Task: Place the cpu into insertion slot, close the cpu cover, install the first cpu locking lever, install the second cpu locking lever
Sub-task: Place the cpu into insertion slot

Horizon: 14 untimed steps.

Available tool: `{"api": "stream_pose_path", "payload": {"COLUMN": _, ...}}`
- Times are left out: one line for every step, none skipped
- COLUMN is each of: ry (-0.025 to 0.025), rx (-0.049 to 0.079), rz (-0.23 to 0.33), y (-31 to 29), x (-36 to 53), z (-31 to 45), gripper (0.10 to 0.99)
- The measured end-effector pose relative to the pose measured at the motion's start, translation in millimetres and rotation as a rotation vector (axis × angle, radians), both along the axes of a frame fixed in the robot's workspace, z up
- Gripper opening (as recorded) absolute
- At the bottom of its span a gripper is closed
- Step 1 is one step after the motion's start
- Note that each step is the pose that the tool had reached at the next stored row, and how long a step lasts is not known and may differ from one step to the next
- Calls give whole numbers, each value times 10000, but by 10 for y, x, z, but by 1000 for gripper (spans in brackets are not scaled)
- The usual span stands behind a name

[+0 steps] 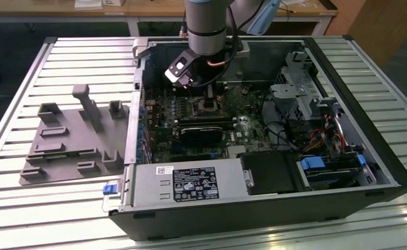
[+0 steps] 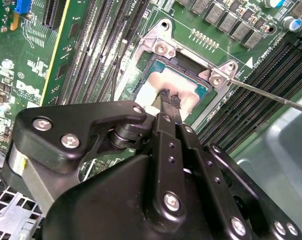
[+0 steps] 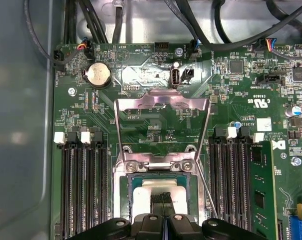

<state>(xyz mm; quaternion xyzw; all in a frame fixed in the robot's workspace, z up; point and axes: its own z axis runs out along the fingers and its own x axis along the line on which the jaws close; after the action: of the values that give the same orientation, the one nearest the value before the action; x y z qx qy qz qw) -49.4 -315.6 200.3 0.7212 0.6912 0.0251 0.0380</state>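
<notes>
Steel-grey, the power supply [image 1: 189,182] fronts the open computer case [image 1: 273,229] at 6 o'clock in the exterior view. The case lies on its side on a slatted metal table [image 1: 43,219]. At 9 o'clock of the case, a grey moulded fixture tray [image 1: 64,151] sits on the slats.

Past the power supply, near the case's centre, a black rectangular card [image 1: 199,136] stands on the green motherboard [image 1: 248,133]. Just beyond it, toward 12 o'clock, is the insertion slot [image 1: 209,105], with the robot arm [image 1: 207,26] reaching straight down over it.

The cpu [image 2: 188,95] lies flat in the slot, its pale silver top visible in both wrist views. The gripper [image 2: 168,102] holds its two black fingers drawn together with no gap. Their tips rest on the middle of the chip's top, closed on themselves rather than around the chip.

In the first wrist view, the cpu cover [image 3: 160,100] is swung open from its hinge at the slot's edge. It sits clear of the chip, its window framing bare board. A thin wire locking lever [image 2: 270,94] juts free from a corner of the slot, across the black memory slots [image 2: 270,65].

At 12 o'clock in the exterior view, beyond the case, a wooden desk [image 1: 155,9] closes the scene.
</notes>
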Motion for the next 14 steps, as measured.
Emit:
{"api": "stream_pose_path", "payload": {"ry": 3, "rx": -5, "rz": 0, "y": 0, "x": 0, "z": 15, "gripper": 102}}
{"api": "stream_pose_path", "payload": {"ry": 5, "rx": -8, "rz": 0, "y": -1, "x": -1, "z": 34, "gripper": 102}}
{"api": "stream_pose_path", "payload": {"ry": 5, "rx": -7, "rz": 0, "y": -1, "x": -1, "z": 56, "gripper": 102}}
{"api": "stream_pose_path", "payload": {"ry": 4, "rx": -6, "rz": 0, "y": -1, "x": -1, "z": 80, "gripper": 102}}
{"api": "stream_pose_path", "payload": {"ry": 5, "rx": -7, "rz": 0, "y": -1, "x": -1, "z": 102, "gripper": 102}}
{"api": "stream_pose_path", "payload": {"ry": 5, "rx": -8, "rz": 0, "y": -1, "x": -1, "z": 126, "gripper": 102}}
{"api": "stream_pose_path", "payload": {"ry": 2, "rx": -7, "rz": 0, "y": -1, "x": -1, "z": 153, "gripper": 102}}
{"api": "stream_pose_path", "payload": {"ry": 1, "rx": -8, "rz": 0, "y": -1, "x": -1, "z": 181, "gripper": 102}}
{"api": "stream_pose_path", "payload": {"ry": 0, "rx": -8, "rz": 1, "y": -1, "x": -1, "z": 210, "gripper": 102}}
{"api": "stream_pose_path", "payload": {"ry": -2, "rx": -7, "rz": 1, "y": -1, "x": -1, "z": 244, "gripper": 102}}
{"api": "stream_pose_path", "payload": {"ry": -1, "rx": -8, "rz": 0, "y": -1, "x": -1, "z": 278, "gripper": 102}}
{"api": "stream_pose_path", "payload": {"ry": -3, "rx": -7, "rz": 0, "y": -1, "x": -1, "z": 315, "gripper": 102}}
{"api": "stream_pose_path", "payload": {"ry": -4, "rx": -8, "rz": 1, "y": -1, "x": -1, "z": 350, "gripper": 102}}
{"api": "stream_pose_path", "payload": {"ry": -8, "rx": -6, "rz": 0, "y": -1, "x": -1, "z": 383, "gripper": 102}}
